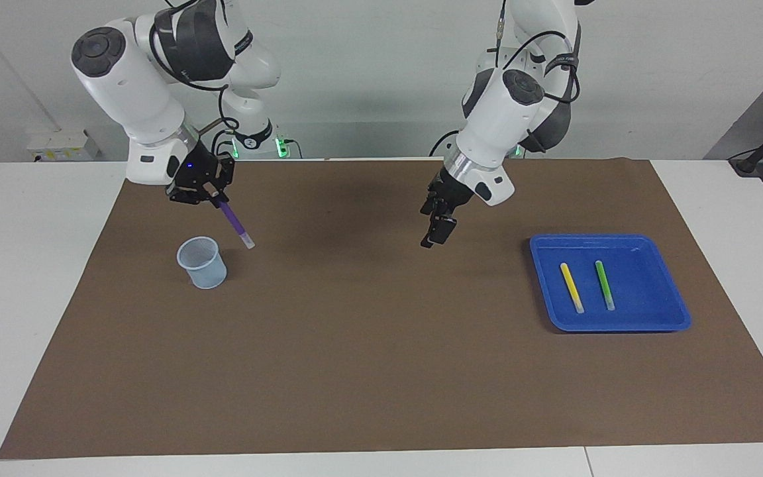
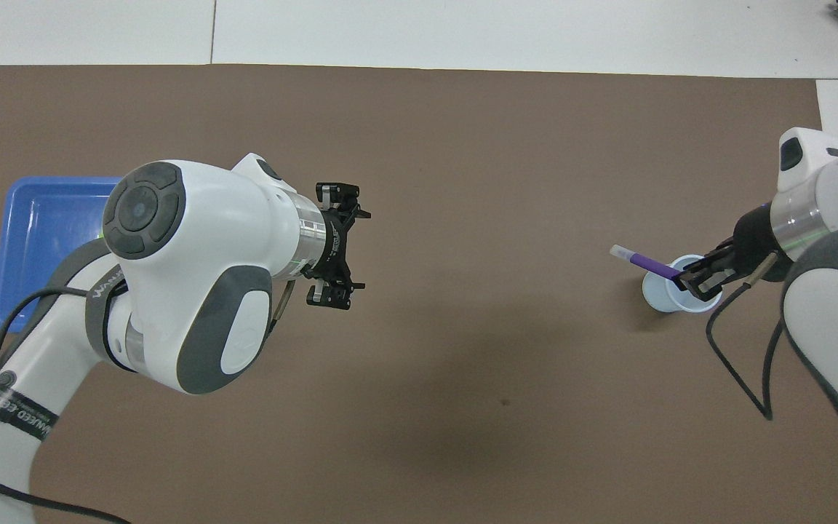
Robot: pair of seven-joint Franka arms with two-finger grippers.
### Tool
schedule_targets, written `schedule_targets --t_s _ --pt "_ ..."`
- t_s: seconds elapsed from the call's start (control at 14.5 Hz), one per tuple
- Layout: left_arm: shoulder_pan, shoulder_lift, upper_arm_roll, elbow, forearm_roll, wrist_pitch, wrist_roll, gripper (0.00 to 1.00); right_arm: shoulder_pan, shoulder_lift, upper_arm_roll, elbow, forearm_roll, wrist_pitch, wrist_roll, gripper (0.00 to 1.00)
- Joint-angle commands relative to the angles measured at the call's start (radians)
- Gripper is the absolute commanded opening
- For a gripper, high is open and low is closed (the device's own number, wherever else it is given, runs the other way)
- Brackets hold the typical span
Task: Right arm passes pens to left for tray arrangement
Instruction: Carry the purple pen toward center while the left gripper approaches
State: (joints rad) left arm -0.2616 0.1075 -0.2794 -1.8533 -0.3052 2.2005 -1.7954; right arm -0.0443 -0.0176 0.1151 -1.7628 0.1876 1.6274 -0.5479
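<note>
My right gripper (image 1: 212, 194) (image 2: 688, 278) is shut on the top end of the purple pen (image 1: 234, 224) (image 2: 648, 260). The pen hangs slanted in the air, its pale tip clear of the small pale-blue cup (image 1: 202, 262) (image 2: 670, 293) and pointing toward the table's middle. My left gripper (image 1: 436, 233) (image 2: 348, 247) is open and holds nothing; it hovers over the brown mat between the cup and the tray. The blue tray (image 1: 660, 317) (image 2: 26, 225) lies at the left arm's end, with the yellow pen (image 1: 571, 287) and the green pen (image 1: 605, 285) side by side in it.
A brown mat (image 1: 368, 371) covers most of the white table. The left arm's body hides part of the tray in the overhead view.
</note>
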Motion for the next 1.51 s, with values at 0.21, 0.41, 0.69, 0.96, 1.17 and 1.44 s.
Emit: schedule_targets --t_s 0.21,0.41,0.69,0.96,1.17,1.44 --pt "-0.041 -0.022 -0.01 0.003 -0.029 0.025 -0.127 1.0 -0.006 -0.005 0.061 -0.001 0.166 0.025 -0.032 0.0" --pt "-0.048 -0.02 -0.05 0.023 -0.058 0.065 -0.133 1.0 0.013 -0.012 0.064 -0.014 0.257 0.054 -0.032 0.0" --pt "-0.136 -0.012 -0.06 0.022 -0.057 0.208 -0.243 1.0 0.027 -0.013 0.064 -0.024 0.374 0.08 -0.032 0.0" --pt "-0.189 -0.017 -0.06 0.026 -0.045 0.215 -0.254 1.0 0.031 -0.019 0.066 -0.035 0.461 0.101 -0.032 0.0" --pt "-0.192 -0.019 -0.063 0.057 -0.031 0.219 -0.3 1.0 0.054 -0.019 0.064 -0.037 0.481 0.111 -0.035 0.0" --pt "-0.243 -0.022 -0.063 0.066 0.015 0.232 -0.349 1.0 0.063 -0.019 0.064 -0.037 0.507 0.126 -0.043 0.0"
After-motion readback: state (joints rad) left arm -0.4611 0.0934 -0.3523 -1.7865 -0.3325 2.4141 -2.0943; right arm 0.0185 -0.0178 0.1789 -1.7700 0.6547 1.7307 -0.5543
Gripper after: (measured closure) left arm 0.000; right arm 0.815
